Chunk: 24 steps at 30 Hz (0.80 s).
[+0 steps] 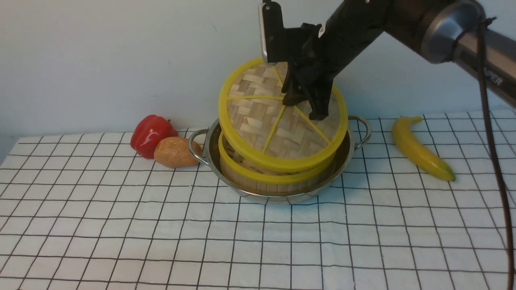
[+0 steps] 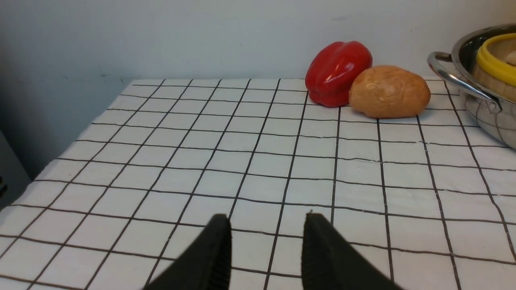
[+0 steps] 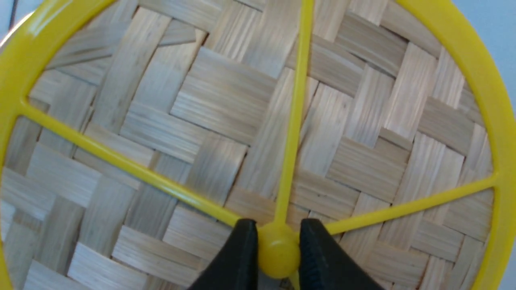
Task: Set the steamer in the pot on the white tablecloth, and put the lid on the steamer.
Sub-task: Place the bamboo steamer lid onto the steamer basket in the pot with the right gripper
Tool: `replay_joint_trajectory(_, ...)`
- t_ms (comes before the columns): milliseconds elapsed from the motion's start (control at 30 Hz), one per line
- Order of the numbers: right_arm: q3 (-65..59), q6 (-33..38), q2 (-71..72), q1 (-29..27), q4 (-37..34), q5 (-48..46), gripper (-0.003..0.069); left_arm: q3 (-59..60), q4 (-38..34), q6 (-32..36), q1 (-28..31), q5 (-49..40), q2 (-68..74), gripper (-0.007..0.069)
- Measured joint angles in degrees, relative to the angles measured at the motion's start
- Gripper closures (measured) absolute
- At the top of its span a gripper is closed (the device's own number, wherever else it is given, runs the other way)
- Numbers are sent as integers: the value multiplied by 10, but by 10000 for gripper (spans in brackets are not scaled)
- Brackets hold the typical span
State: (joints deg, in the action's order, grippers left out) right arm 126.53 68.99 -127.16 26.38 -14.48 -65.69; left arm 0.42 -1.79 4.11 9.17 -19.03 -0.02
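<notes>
— White tablecloth (image 1: 258, 241) nearest; where's the lid (image 1: 262, 117)?
— Tilted over the steamer (image 1: 278, 177) in the pot (image 1: 282, 197), twelve o'clock. Right end effector (image 3: 278, 235) pinches its hub (image 3: 278, 253): light, stiff, probably slippery. Left end effector (image 2: 266, 225) gapes, empty.

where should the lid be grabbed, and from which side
By the small yellow hub where the spokes meet, coming square onto the spoked top face of the lid. The disc is flat and wide, probably too broad to span, while the knob fits between two fingers. The right tool is shut on it that way, with the lid tilted over the steamer.
</notes>
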Motion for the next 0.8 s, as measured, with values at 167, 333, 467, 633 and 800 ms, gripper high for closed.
replay_joint_trajectory(167, 0, -3, -3, 0, 0, 9, 513, 0, 0, 0, 0, 0, 0, 382)
replay_joint_trajectory(333, 0, -9, -2, 0, 0, 10, 513, 0, 0, 0, 0, 0, 0, 382)
replay_joint_trajectory(467, 0, -13, -8, 0, -4, 5, 513, 0, 0, 0, 0, 0, 0, 382)
replay_joint_trajectory(633, 0, -16, -12, 0, -3, 4, 513, 0, 0, 0, 0, 0, 0, 382)
replay_joint_trajectory(800, 0, -17, -15, 0, -2, 12, 513, 0, 0, 0, 0, 0, 0, 382)
